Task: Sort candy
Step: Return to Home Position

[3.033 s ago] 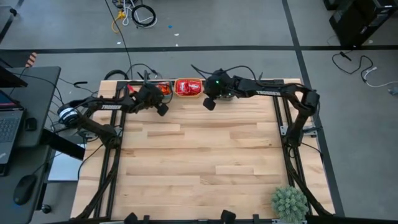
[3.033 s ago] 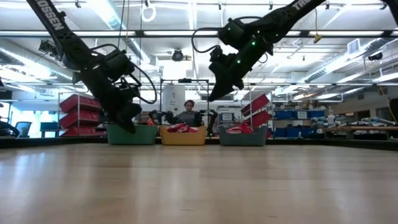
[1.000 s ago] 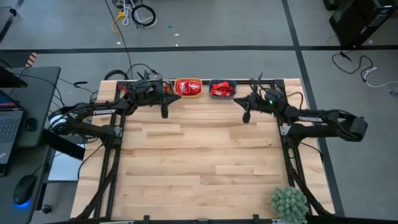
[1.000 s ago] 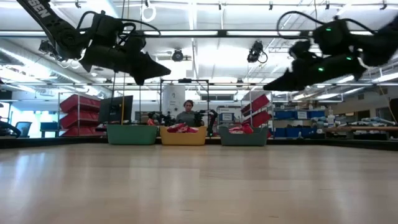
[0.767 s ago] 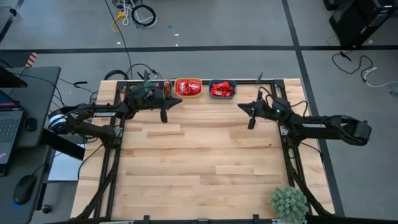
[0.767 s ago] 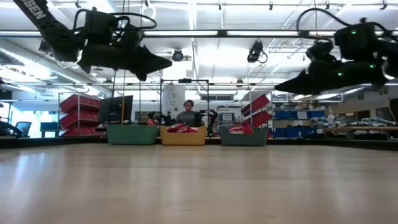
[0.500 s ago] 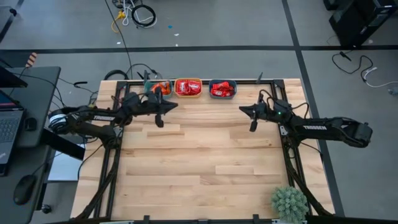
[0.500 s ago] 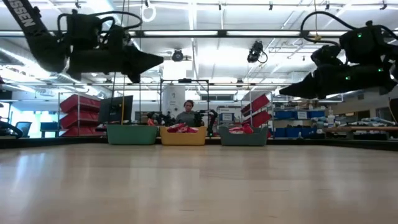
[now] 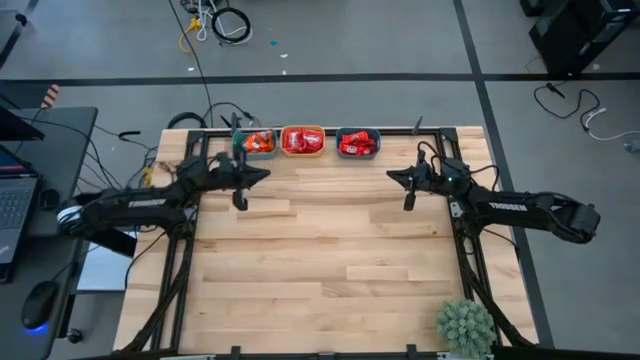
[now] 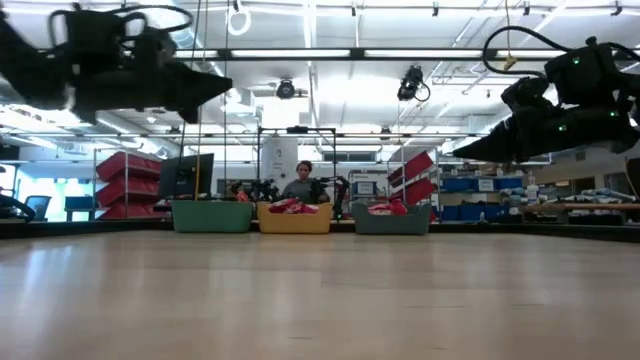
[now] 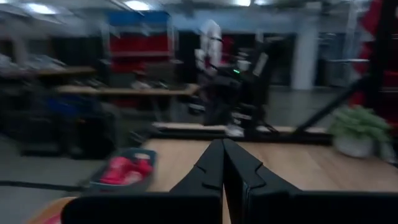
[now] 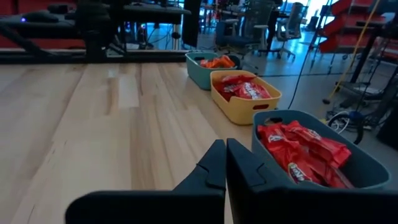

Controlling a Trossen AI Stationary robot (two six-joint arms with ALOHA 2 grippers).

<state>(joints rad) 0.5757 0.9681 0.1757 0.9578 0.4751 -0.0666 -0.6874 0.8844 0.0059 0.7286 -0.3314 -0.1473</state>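
Three small bowls stand in a row at the table's far edge: a teal bowl (image 9: 258,143) with orange candy (image 12: 217,61), a yellow bowl (image 9: 302,140) with red candy (image 12: 245,88), and a blue bowl (image 9: 358,143) with red candy (image 12: 305,152). My left gripper (image 9: 240,203) hovers shut above the wood, near the table's left side and nearer than the teal bowl. My right gripper (image 9: 408,204) hovers shut toward the right side, nearer than the blue bowl. Nothing is between either pair of fingers (image 11: 222,144) (image 12: 225,144).
A potted plant (image 9: 465,325) stands at the table's near right corner. The wooden table top (image 9: 320,260) spreads between the arms. A person (image 10: 303,185) sits beyond the far edge. A desk with a laptop (image 9: 15,200) stands left of the table.
My left gripper has drawn back from the bowls toward the table's left and near edges, rising well up and tipping up toward level. My right gripper has moved well toward the near right at about the same height. Both have stayed shut.
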